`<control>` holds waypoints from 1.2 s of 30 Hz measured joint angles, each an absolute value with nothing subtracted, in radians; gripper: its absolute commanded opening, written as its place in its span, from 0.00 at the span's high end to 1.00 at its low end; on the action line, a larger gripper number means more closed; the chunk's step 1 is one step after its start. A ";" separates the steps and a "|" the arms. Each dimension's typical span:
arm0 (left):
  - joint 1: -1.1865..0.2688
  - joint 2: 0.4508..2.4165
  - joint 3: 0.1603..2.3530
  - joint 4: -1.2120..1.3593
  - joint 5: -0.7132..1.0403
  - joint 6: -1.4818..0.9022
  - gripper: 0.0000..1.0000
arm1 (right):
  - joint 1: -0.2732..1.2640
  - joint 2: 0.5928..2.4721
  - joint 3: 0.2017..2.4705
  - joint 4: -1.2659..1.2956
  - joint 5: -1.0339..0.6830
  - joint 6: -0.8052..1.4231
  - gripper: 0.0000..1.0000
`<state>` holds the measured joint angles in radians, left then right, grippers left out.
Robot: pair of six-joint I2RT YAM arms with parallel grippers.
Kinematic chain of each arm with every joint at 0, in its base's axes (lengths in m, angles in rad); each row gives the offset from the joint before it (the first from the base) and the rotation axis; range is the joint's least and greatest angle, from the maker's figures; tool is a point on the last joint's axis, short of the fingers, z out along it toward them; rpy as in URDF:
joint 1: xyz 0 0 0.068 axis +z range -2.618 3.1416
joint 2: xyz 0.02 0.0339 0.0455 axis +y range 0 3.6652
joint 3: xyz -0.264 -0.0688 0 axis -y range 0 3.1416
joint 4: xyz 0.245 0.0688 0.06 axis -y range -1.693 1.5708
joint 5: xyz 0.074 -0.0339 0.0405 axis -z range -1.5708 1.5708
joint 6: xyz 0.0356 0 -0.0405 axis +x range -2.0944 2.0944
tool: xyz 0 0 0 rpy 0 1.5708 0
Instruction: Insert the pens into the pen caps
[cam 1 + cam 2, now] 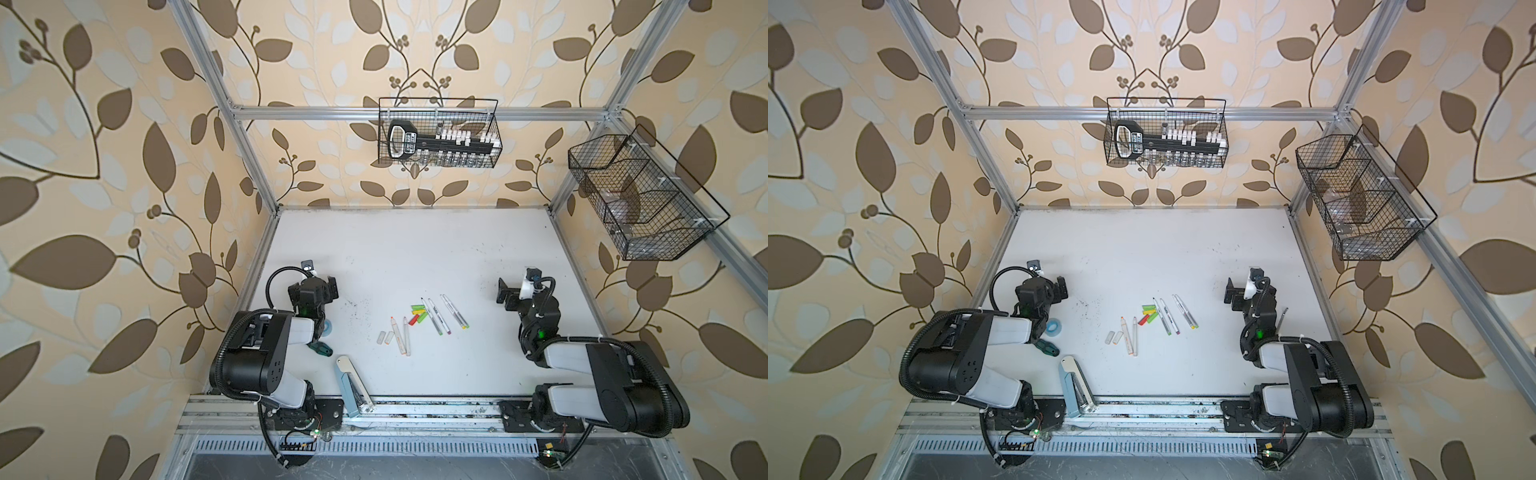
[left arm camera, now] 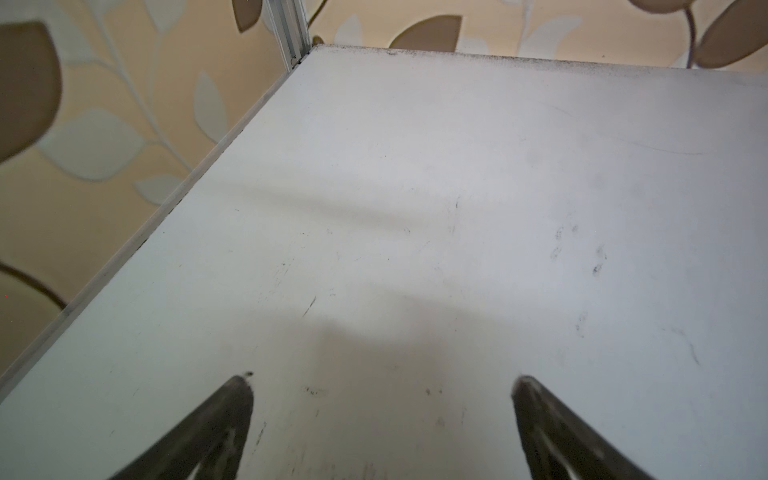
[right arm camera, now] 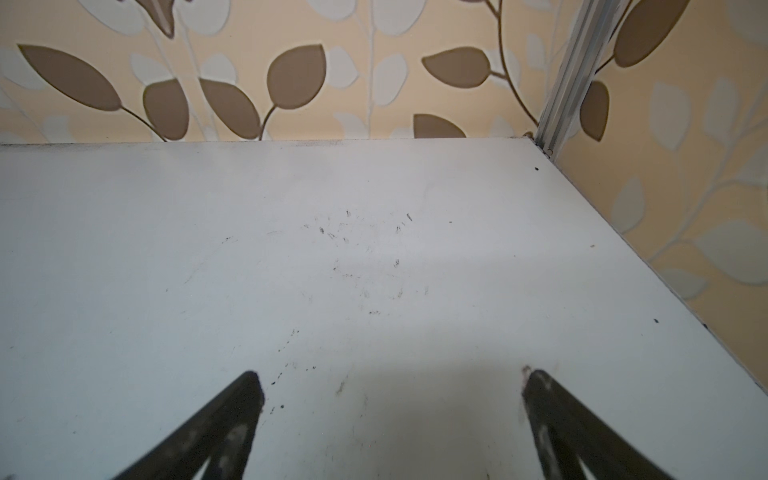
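Both arms have nothing in them: the left gripper [image 1: 329,286] and the right gripper [image 1: 504,291] each have their jaws spread wide. Both wrist views show only bare table [image 2: 415,166] between the fingertips, so neither wrist camera sees the goods.

In both top views everything sits in the lower middle of the frame, between the two arms. The slim pens [image 1: 454,311] lie flat, their long axes running diagonally from upper left to lower right, just below and left of the right gripper. That arm looks like the nearer one to me.

The coloured pen caps [image 1: 419,312] are bunched just left of those pens: green, yellow and one red, stubby little tubes, touching or almost touching each other. Further lower left are two thicker white pens [image 1: 402,338], lying closer to vertical in the frame, with two whitish caps [image 1: 385,337] beside them. That pair lies down and right from the left gripper, well apart from it.

The slim barrels are white with dark print and tiny coloured ends. Honestly, from up here it's too small to tell which end is the nib.
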<state>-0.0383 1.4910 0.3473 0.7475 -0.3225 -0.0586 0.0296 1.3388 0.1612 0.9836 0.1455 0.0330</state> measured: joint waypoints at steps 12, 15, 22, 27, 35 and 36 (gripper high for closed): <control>-0.213 1.381 0.575 0.376 -0.540 -0.043 0.01 | 0.030 1.339 0.161 0.983 0.145 0.033 0.00; -0.253 1.382 0.689 0.194 -0.619 -0.104 0.01 | 0.030 1.339 0.161 0.983 0.145 0.033 0.00; -0.337 1.377 0.909 -0.247 -0.707 -0.307 0.01 | 0.030 1.339 0.162 0.983 0.145 0.033 0.00; -0.361 1.297 0.954 -0.508 -0.571 -0.422 0.01 | 0.030 1.339 0.163 0.981 0.145 0.033 0.00; -0.361 1.070 0.955 -0.763 -0.232 -0.434 0.01 | 0.031 1.336 0.177 0.956 0.146 0.028 0.00; -0.361 1.046 0.955 -0.786 -0.186 -0.421 0.01 | 0.034 1.330 0.185 0.934 0.149 0.027 0.00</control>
<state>-0.3611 1.0462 0.9546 -0.7860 -0.1864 -0.4206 0.0338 1.3300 0.1852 0.9337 0.1493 0.0265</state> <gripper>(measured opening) 0.988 0.992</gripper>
